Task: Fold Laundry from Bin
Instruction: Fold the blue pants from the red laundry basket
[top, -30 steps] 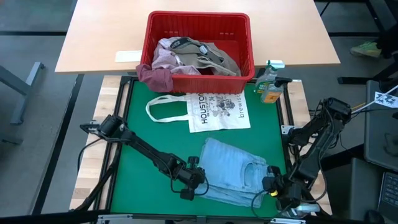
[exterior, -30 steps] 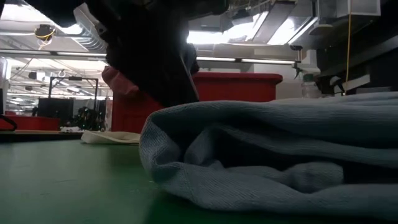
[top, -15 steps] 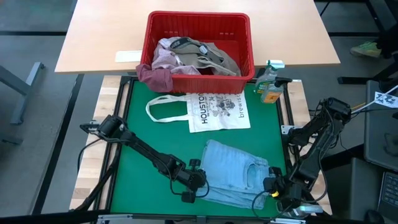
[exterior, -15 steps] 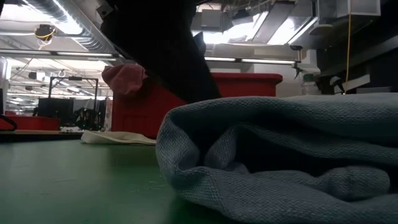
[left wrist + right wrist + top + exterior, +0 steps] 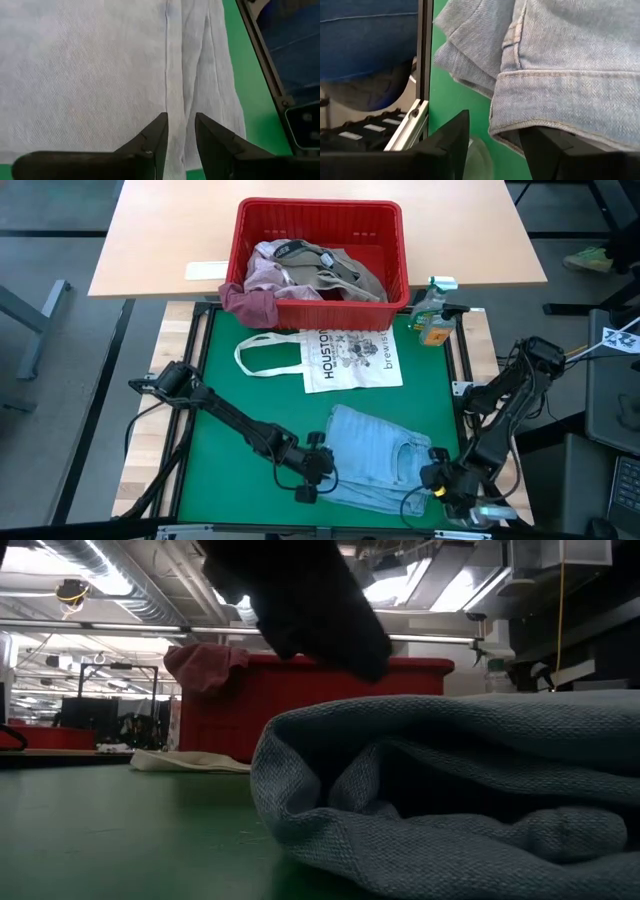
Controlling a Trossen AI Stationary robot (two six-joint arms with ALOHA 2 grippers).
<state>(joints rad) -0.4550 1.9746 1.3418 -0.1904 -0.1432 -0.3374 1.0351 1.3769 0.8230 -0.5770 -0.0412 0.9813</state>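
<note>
A light blue garment [image 5: 375,455] lies folded on the green mat [image 5: 240,400] near the front edge, between the two arms. The left gripper [image 5: 318,473] sits at the garment's left edge; in its wrist view the fingers [image 5: 154,142] stand a little apart above the cloth with nothing between them, so it is released. The right gripper [image 5: 440,485] is at the garment's front right corner; in its wrist view the fingers [image 5: 452,137] are spread, with the hem of the cloth lying over one of them but not pinched, so it looks released too. The red bin [image 5: 320,220] stands at the far side of the mat, holding khaki-grey and pale pink pieces, with a maroon piece [image 5: 250,305] hanging over its front left corner. A white tote bag [image 5: 340,360] lies flat between the bin and the folded garment, and a spray bottle [image 5: 433,315] stands beside the bin. The step in hand seems to be the finish of a fold on the blue piece. The next move likely calls for lifting both grippers clear without dragging the cloth, then either another fold or reaching to the bin for the next piece.
</note>
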